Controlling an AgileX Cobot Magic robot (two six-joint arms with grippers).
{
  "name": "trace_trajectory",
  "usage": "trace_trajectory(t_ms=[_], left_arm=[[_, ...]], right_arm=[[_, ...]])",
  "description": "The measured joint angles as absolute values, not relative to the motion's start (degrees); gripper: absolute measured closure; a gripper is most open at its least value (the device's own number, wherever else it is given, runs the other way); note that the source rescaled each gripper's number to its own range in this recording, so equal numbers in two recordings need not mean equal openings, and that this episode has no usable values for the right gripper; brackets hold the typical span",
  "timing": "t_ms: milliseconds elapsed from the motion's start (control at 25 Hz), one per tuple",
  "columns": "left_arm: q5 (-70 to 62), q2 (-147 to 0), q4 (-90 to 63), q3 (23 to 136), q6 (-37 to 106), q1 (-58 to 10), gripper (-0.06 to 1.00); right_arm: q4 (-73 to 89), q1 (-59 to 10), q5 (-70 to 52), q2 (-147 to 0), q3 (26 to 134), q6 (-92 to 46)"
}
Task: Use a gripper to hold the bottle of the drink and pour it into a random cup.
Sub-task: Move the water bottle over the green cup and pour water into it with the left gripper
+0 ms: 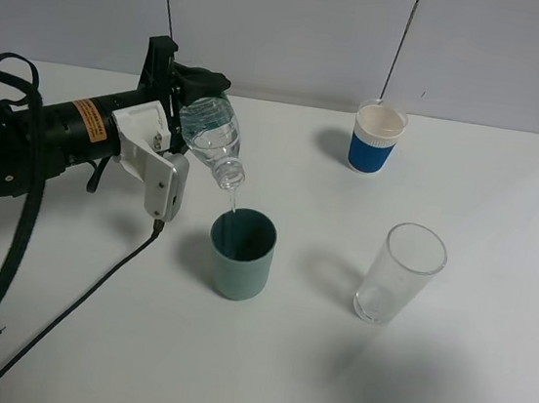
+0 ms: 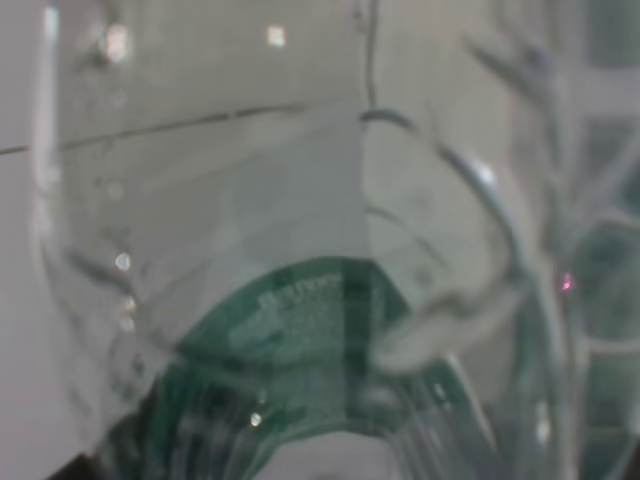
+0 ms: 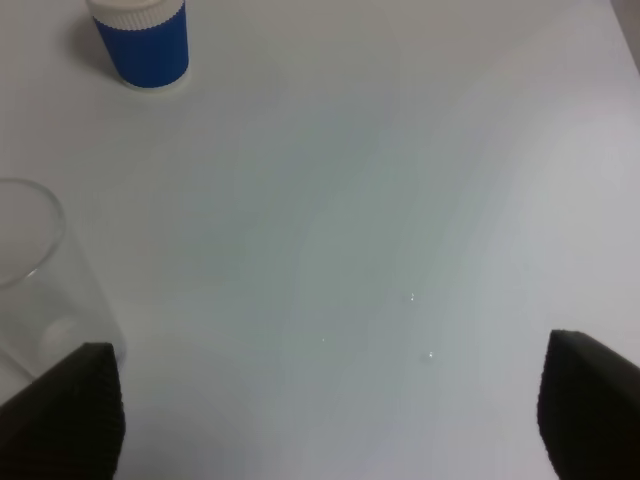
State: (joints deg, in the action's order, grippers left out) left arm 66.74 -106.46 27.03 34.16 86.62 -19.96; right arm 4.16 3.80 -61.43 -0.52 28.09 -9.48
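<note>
You are looking at a white table point(image 1: 266, 388) that is filling most of the exterior high view. A pale grey wall point(image 1: 291, 27) is standing behind its far edge, and two thin dark lines point(image 1: 403, 41) are running down that wall. Soft, even light is falling on the tabletop and is casting faint, blurred shadows across it.

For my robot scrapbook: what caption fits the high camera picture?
Left gripper tips a bottle, pouring its drink into the green cup.
</note>
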Motion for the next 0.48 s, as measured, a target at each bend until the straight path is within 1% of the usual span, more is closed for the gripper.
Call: trace_trajectory(t_ms=[480], left_arm=[[66.55,-105.85,26.70,34.16,87.00,-19.96,0.88]], right_arm=[[4.16,3.80,-61.43,-0.52,28.09,-9.48]])
